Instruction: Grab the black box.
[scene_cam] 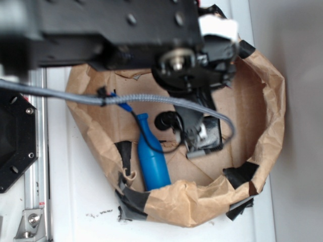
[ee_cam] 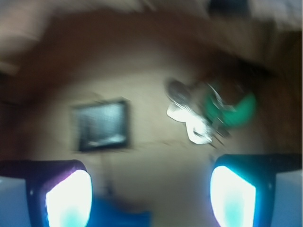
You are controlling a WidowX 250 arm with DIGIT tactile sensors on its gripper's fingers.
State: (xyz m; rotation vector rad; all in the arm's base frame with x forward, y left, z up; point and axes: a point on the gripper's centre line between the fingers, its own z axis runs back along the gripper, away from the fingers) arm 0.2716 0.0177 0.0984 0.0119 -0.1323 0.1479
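The black box [ee_cam: 102,125] lies flat on the brown paper floor, ahead of my gripper [ee_cam: 150,198] and to the left of its centre line. The jaws stand wide open with bare paper and part of the blue bottle between the two glowing fingertips [ee_cam: 66,198]. The view is blurred. In the exterior view the gripper [scene_cam: 194,136] hangs low inside the paper bowl [scene_cam: 267,101], and the black box [scene_cam: 216,132] shows partly from under it on its right side. A blue bottle [scene_cam: 153,159] lies just left of the gripper.
A bunch of keys with a green tag [ee_cam: 203,113] lies ahead to the right. Black tape patches [scene_cam: 241,174] sit on the bowl's raised rim. A black hexagonal plate [scene_cam: 15,141] and a metal rail [scene_cam: 38,151] stand outside at the left. A grey cable [scene_cam: 151,99] crosses above the bottle.
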